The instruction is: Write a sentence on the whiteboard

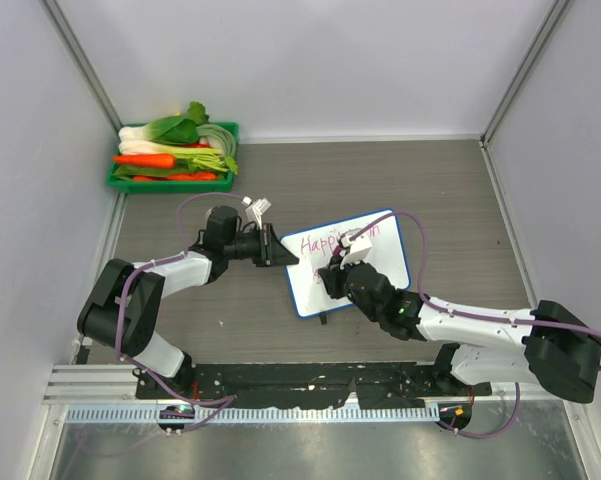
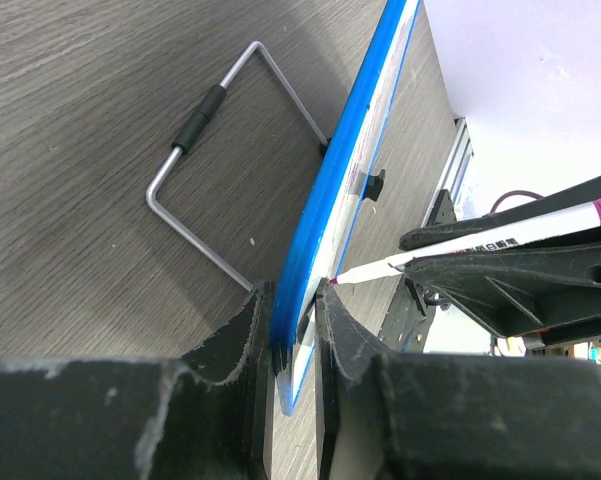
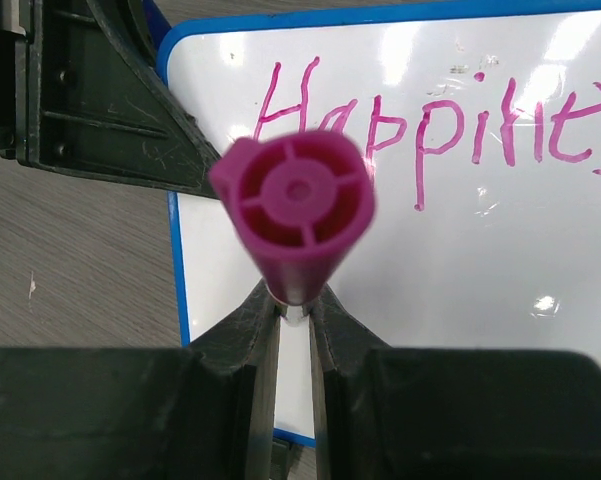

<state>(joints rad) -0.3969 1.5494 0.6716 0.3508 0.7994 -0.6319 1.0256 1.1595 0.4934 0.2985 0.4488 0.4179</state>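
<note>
Tray (image 1: 170, 186): green plastic, rectangular, at the far left corner of the table, close to the left wall.
Leafy greens (image 1: 170, 129): white stalks and dark green leaves, lying along the tray's far side.
Carrot (image 1: 145, 160): orange, lying lengthwise in the tray's middle, tip to the left.
Pale striped vegetable (image 1: 218, 141): light green, at the tray's right end.
Table (image 1: 440, 185): dark grey-brown wood grain, matte.
Walls (image 1: 310, 60): plain white panels on three sides, with grey metal posts (image 1: 80, 50) at the corners.
Rail (image 1: 90, 385): aluminium, slotted, along the near edge.
Toothed strip (image 1: 280, 413): pale, running the width just nearer than the rail.
Metal sheet (image 1: 280, 452): brushed, at the bottom.
</note>
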